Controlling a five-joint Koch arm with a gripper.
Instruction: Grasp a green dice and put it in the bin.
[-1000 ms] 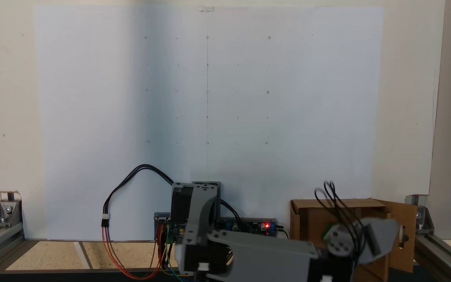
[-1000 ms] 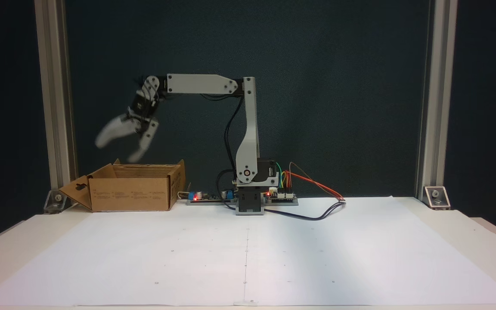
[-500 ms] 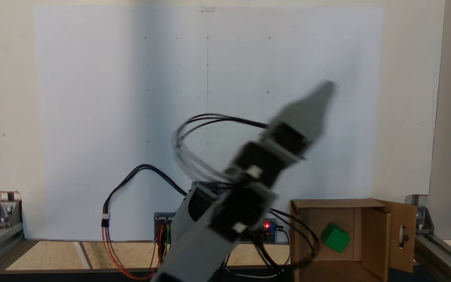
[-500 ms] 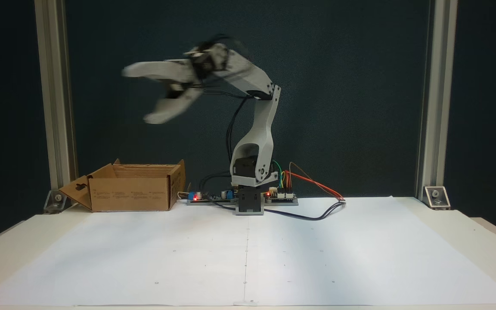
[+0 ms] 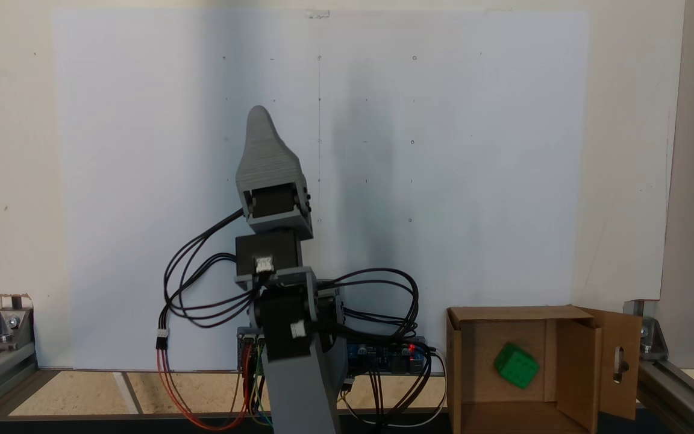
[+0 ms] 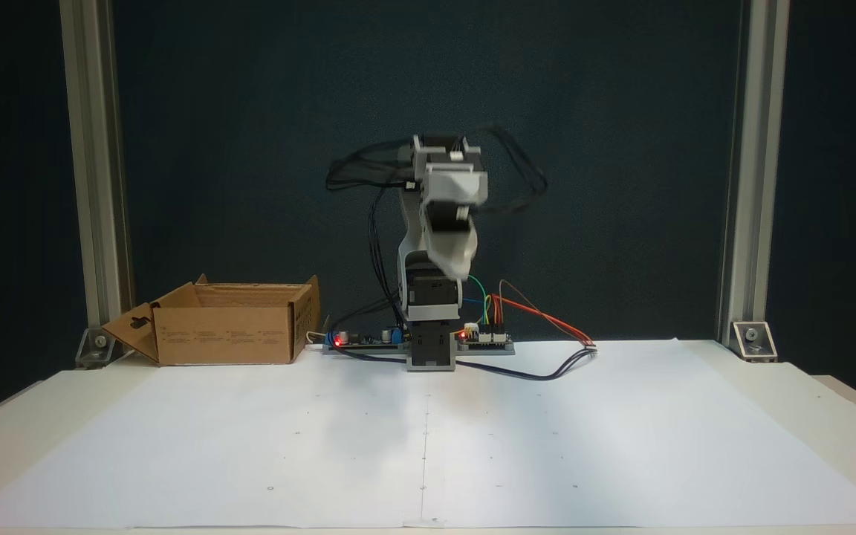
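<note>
The dice (image 5: 516,365) lies inside the bin (image 5: 573,374), on its floor, well apart from my gripper (image 5: 258,120). The bin stands at the table edge beside my base (image 6: 431,349), flaps open. My gripper hangs above the white paper (image 6: 428,438), holding nothing; whether its jaws are parted I cannot tell. Black cables (image 5: 202,283) loop around my wrist.
</note>
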